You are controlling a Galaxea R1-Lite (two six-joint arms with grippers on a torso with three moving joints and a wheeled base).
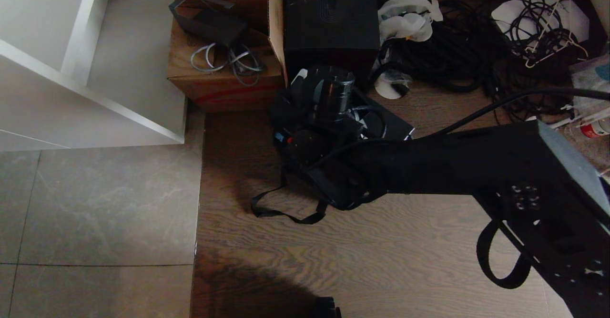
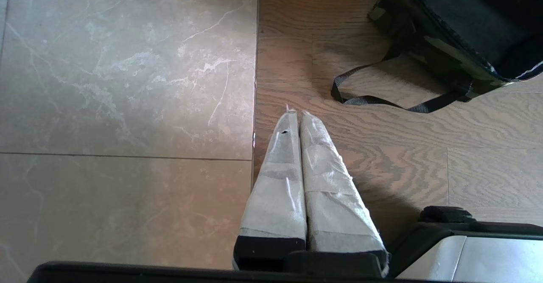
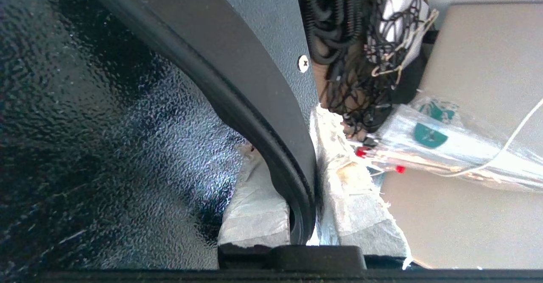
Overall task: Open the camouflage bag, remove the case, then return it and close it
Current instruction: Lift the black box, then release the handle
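Clearly, in the head view your right arm reached across the wood floor (image 1: 381,261) from the right, and its wrist hid the right gripper. The case (image 1: 391,125) showed only as a flat black corner with a pale edge, poking out from under the wrist, over the camouflage bag (image 1: 329,184), which sat just in front of the brown cardboard box (image 1: 224,77) and the taller black box (image 1: 331,17), its strap (image 1: 286,213) trailing toward you.

Next, in the left wrist view, your left gripper (image 2: 296,115) hung over the seam between tile and wood, taped fingers pressed together, holding nothing. The bag lay well apart from it, open, its dark lining showing.

Finally, in the right wrist view, your right gripper (image 3: 312,164) pinched the case (image 3: 106,126) by its handle: one padded finger (image 3: 254,206) on each side. The case ran lengthwise away from the fingers, on edge. So the right arm was the one on the job, and I'd judge the bag lay directly beneath the load.
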